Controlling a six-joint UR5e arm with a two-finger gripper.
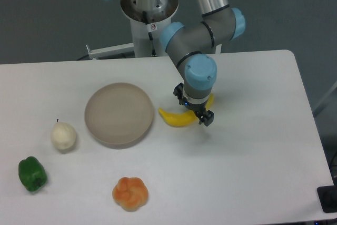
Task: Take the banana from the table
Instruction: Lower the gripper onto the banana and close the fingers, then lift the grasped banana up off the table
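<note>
The banana (172, 118) is bright yellow and curved, lying on the white table (253, 162) just right of the round plate. My gripper (192, 106) hangs directly over the banana's middle and is open, with one dark finger (178, 93) on the far side and the other (206, 119) on the near side. The wrist hides the banana's middle; its left end and right tip (211, 100) stick out. I cannot tell whether the fingers touch the fruit.
A round grey-brown plate (119, 114) sits left of the banana. A white bulb-shaped item (63, 136), a green pepper (32, 174) and an orange lobed fruit (130, 193) lie at the front left. The robot base (150, 19) stands behind the table.
</note>
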